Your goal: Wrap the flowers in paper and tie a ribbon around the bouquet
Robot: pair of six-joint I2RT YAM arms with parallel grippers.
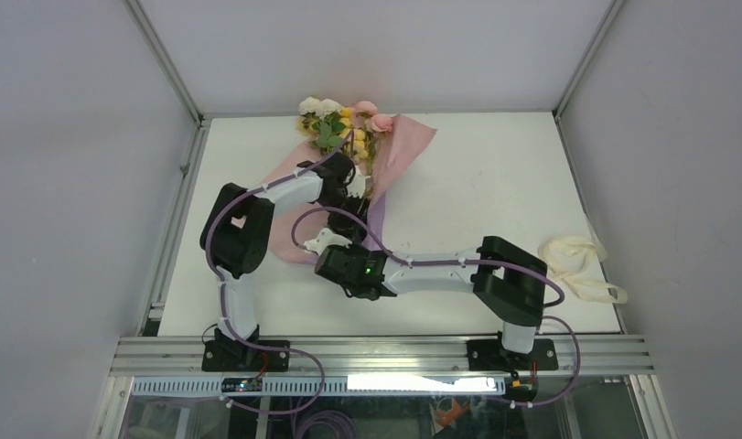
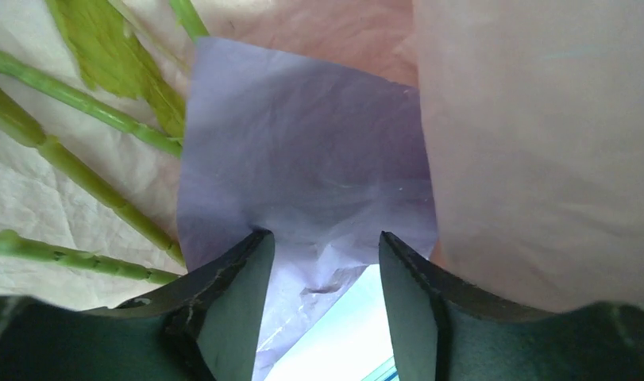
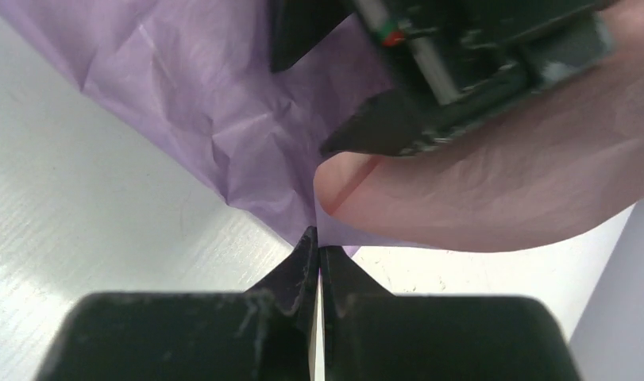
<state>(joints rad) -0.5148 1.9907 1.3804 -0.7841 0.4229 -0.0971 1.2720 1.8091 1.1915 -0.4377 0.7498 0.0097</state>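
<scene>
Left gripper (image 2: 322, 250) stands with its jaws partly apart and nothing pinched. A lilac flap of paper (image 2: 302, 159) lies just beyond the fingertips and runs down into the gap between them. Its arm rises from the near-left base, bends at a raised elbow and reaches to the right, with the wrist tipped down over the middle of the wrap.

Right gripper (image 3: 317, 238) is closed tight on a lilac corner of the paper, the thin sheet running into the seam between its fingers. That arm stretches left from the near-right base, low over the table (image 1: 495, 183). Its wrist sits just near of the left one, so the two grippers are close together.

The paper is thin and crinkled, lilac on one face and pale pink on the other. A pink fold curls over the lilac in a smooth, rounded roll. The sheet lies slanted on the white table, left of centre, with its wide end far.

Inside it lie the flowers (image 1: 335, 123). Yellow, white and pink blooms with green leaves show at the far end. Thin, knobbly green stems (image 2: 80, 171) rest on the pale inner face, left of the lilac flap.

The ribbon (image 1: 561, 249), cream and limp, lies in a loose heap at the table's right edge, well apart from the wrap.
</scene>
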